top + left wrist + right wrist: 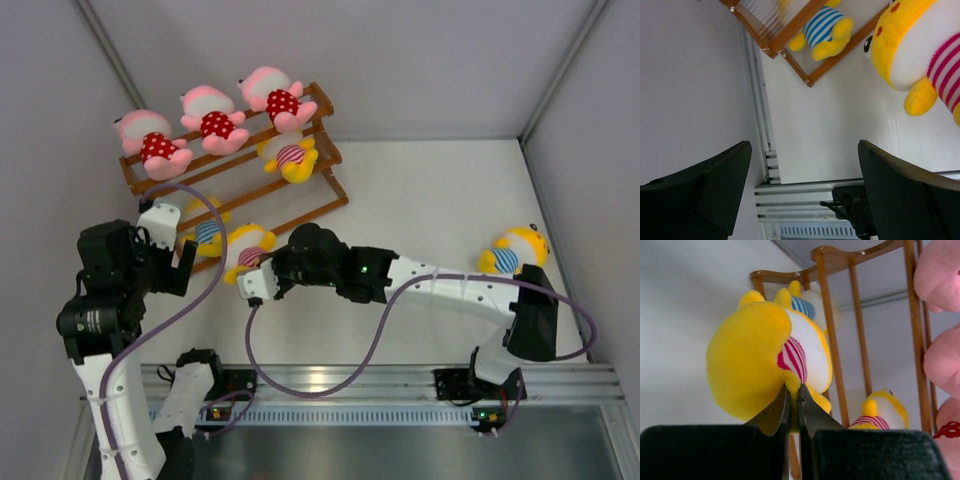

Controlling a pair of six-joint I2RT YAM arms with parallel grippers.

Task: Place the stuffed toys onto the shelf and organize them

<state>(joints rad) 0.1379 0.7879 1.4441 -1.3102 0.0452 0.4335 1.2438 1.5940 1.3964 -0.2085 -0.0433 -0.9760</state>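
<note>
The shelf stands at the back left. Three pink stuffed toys in red dotted dresses line its top tier. A yellow pink-striped toy sits on the middle tier and a yellow blue-striped one on the bottom tier. My right gripper is shut on a fold of a yellow pink-striped toy just in front of the shelf. To its left, my left gripper is open and holds nothing. Another blue-striped yellow toy lies at the far right.
Grey walls close in the white table on the left, back and right. A metal rail with the arm bases runs along the near edge. Purple cables loop from both arms over the front of the table.
</note>
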